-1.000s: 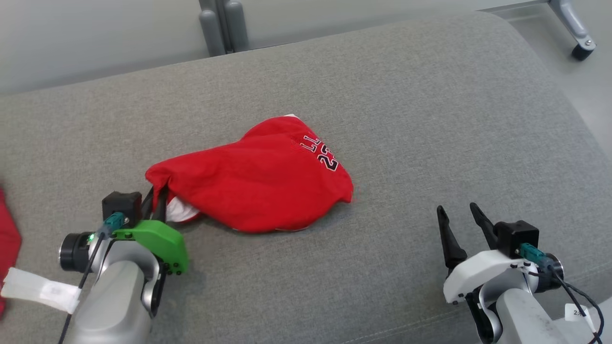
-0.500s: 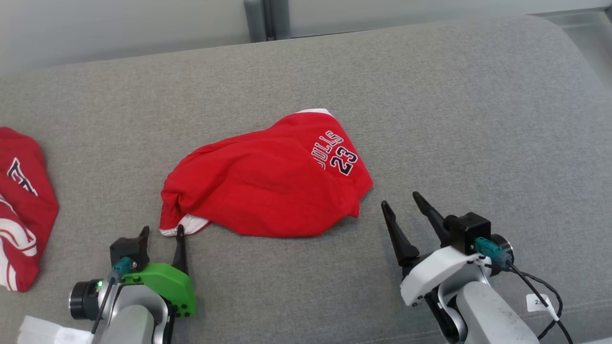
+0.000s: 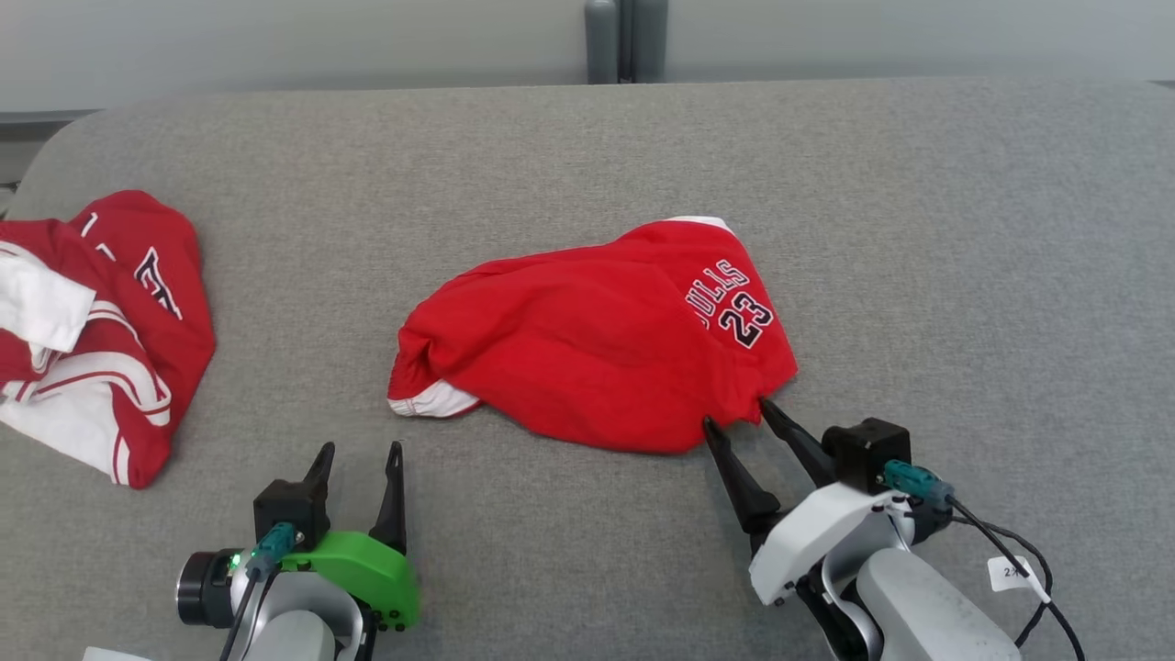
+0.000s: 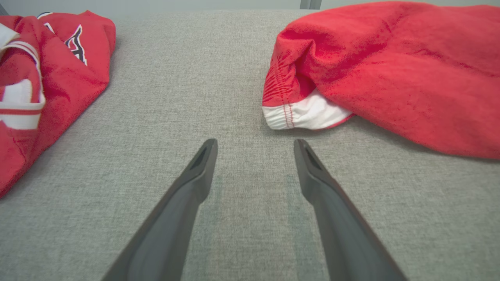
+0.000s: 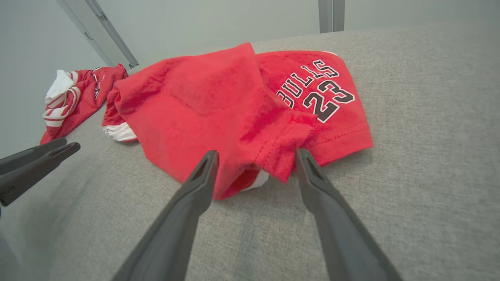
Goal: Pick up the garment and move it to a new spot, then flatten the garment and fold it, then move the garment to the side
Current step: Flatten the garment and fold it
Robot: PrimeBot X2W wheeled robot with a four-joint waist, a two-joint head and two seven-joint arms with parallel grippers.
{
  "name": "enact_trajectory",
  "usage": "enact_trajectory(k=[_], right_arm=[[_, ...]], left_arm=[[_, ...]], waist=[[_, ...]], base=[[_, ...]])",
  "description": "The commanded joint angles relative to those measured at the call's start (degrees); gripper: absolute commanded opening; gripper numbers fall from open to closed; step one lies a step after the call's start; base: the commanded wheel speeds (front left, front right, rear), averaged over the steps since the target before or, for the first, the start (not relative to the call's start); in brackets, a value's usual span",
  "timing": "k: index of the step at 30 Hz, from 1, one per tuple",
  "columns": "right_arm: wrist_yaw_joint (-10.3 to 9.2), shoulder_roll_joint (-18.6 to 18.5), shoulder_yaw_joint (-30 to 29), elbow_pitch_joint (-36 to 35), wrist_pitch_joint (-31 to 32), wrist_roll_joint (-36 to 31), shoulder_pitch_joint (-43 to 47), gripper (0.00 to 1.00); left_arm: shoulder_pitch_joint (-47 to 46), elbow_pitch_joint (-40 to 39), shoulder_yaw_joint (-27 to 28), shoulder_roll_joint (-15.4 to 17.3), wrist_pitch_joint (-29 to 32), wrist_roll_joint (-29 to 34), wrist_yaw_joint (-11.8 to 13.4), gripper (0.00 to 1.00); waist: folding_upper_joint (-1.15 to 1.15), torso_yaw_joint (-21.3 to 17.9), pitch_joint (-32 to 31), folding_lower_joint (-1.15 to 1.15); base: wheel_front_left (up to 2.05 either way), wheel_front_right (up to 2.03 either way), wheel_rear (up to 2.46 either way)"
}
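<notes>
The garment (image 3: 597,340) is a pair of red shorts with a white waistband and "BULLS 23" printed on it, lying crumpled on the grey cushion (image 3: 918,229). My left gripper (image 3: 359,450) stands open, a short way in front of the white waistband (image 4: 300,115), and touches nothing. In the left wrist view that gripper (image 4: 254,144) has only bare cushion between its fingers. My right gripper (image 3: 739,415) is open at the garment's near right edge. The right wrist view shows a folded hem corner (image 5: 273,156) lying between that gripper's (image 5: 256,154) fingertips.
A second red and white garment (image 3: 101,321) lies bunched at the cushion's far left, and appears too in the left wrist view (image 4: 47,70). Grey posts (image 3: 624,37) rise behind the cushion's back edge. Bare cushion stretches to the right of the shorts.
My left gripper has opened, let go of the waistband end and drawn back. My right gripper has come up to the garment's near right edge. The camera has swung left.
</notes>
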Motion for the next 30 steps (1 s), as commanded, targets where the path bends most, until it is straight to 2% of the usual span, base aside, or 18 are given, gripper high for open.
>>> enact_trajectory(k=[1, 6, 7, 8, 9, 10, 18, 23, 26, 30], right_arm=[[-0.08, -0.47, -0.03, 0.47, -0.19, 0.62, -0.65, 1.00], [-0.07, -0.73, 0.84, 1.16, -0.19, 0.98, -2.00, 0.98], [-0.07, -0.82, 1.04, 1.39, -0.19, 1.03, -2.07, 0.80], [-0.07, -0.92, 1.18, 1.61, -0.18, 1.05, -2.18, 0.36], [-0.07, -0.98, 1.26, 1.74, -0.18, 1.15, -2.31, 0.15], [-0.07, -1.15, 1.21, 1.54, -0.18, 1.11, -2.53, 0.00], [-0.07, -1.51, 2.55, -5.50, -0.19, 4.81, -2.35, 0.00], [-0.07, -2.74, 0.72, -11.26, -0.19, 6.84, -5.09, 0.00], [-0.07, -4.39, -1.63, -9.59, -0.19, 5.42, -8.88, 0.00], [-0.05, -5.52, -5.70, -1.56, -0.18, 3.49, -14.90, 0.00]], left_arm=[[1.03, -0.48, 0.59, -0.05, 0.00, 0.42, -0.36, 1.00], [1.57, -1.15, 2.15, -0.50, 0.00, 1.87, -1.16, 1.00], [1.76, -1.26, 2.34, -0.62, 0.00, 2.12, -1.28, 1.00], [1.88, -1.34, 2.52, -0.73, 0.00, 2.30, -1.37, 1.00], [1.98, -1.38, 2.72, -0.82, -0.01, 2.48, -1.43, 1.00], [2.04, -1.44, 2.93, -0.86, 0.00, 2.56, -1.56, 1.00], [3.06, -2.38, 3.71, -1.33, 0.00, 3.09, -2.44, 1.00], [2.73, -3.27, 3.00, -1.43, 0.00, 3.00, -2.64, 1.00], [1.66, -3.58, 0.81, -1.45, 0.00, 1.66, -2.85, 1.00], [0.20, -3.91, -3.56, -1.41, 0.00, -0.70, -2.77, 1.00]], waist=[[0.00, 1.30, -0.14, 0.00], [0.00, 1.91, -0.15, 0.00], [0.00, 1.94, -0.16, 0.00], [0.00, 1.94, -0.16, 0.00], [0.00, 1.91, -0.18, 0.00], [0.00, 1.84, -0.22, 0.00], [0.00, 0.90, -0.82, 0.00], [0.00, 1.37, -0.26, 0.00], [0.00, 2.81, 0.43, 0.00], [0.00, 6.66, 1.68, 0.00]], base=[[0.00, 0.00, 0.00], [0.00, 0.00, 0.00], [0.00, 0.00, 0.00], [0.00, 0.00, 0.00], [0.00, 0.00, 0.00], [0.00, 0.00, 0.00], [0.00, 0.00, 0.00], [0.00, 0.00, 0.00], [0.00, 0.00, 0.00], [0.00, 0.00, 0.00]])
